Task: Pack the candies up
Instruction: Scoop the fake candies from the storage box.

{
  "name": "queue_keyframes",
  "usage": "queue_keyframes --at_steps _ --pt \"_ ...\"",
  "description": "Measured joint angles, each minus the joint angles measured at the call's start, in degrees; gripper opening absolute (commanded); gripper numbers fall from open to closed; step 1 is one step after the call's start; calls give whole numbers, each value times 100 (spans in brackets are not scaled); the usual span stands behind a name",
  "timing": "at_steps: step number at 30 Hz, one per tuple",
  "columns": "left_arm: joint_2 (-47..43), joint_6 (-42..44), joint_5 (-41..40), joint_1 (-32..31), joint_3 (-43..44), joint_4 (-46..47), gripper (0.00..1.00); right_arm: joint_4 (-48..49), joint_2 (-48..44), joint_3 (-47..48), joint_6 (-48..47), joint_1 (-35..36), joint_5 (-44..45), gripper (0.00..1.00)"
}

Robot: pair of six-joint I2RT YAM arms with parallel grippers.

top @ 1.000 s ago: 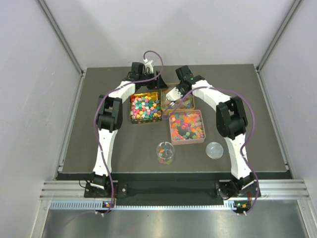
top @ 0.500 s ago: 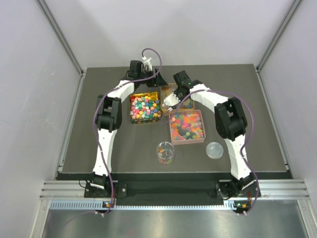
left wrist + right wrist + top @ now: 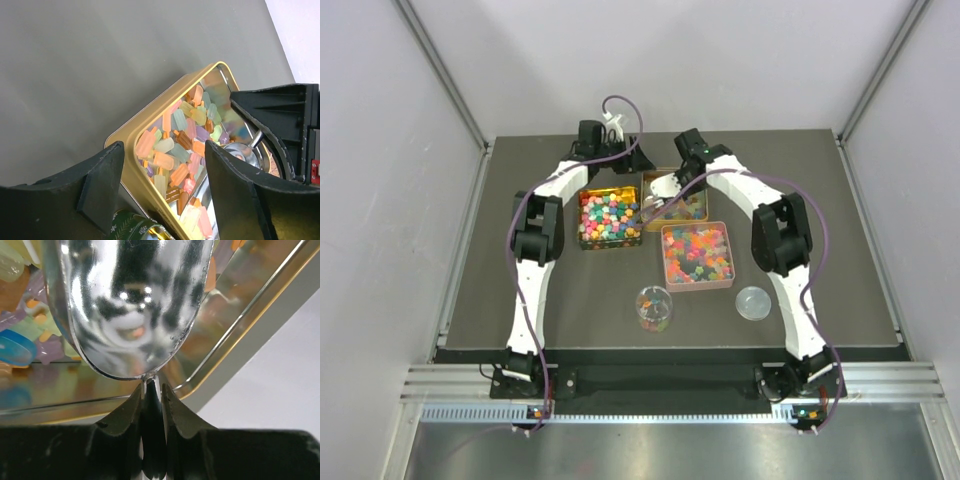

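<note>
The left gripper (image 3: 634, 164) hangs with jaws spread and nothing in them, over the far tin (image 3: 160, 106). In its wrist view the tin's near left corner sits between the two fingers (image 3: 100, 185), which touch neither tin nor sweets.

Near-left of that, the cube tin (image 3: 612, 243) is full of opaque candies (image 3: 610, 215): blocky, with no long axis.

The far tin holds lolly-shaped candies (image 3: 175, 145), translucent and lying flat in a jumble. Their long axes point every way. They crowd the tin's near part, with bare metal floor toward the far side.

Over that bare floor is the spoon (image 3: 132, 305), bowl pointing away from the right gripper (image 3: 152, 390). The jaws are clenched on its thin handle, and the candies lie in front of the bowl, clear of the jaws.

The pink tin (image 3: 698, 287), nearer the bases, is full of gummy pieces. In front of it stands a cup (image 3: 654, 308) with a few candies. A clear round lid (image 3: 753, 302) lies to its right.
</note>
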Motion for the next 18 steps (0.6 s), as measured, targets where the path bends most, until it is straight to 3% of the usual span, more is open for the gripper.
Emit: queue_keyframes --at_steps 10,18 --pt "0 133 -101 0 142 -52 84 470 -87 -658 844 -142 -361 0" --pt "-122 573 -417 83 693 -278 87 1235 -715 -1681 1609 -214 -573 0"
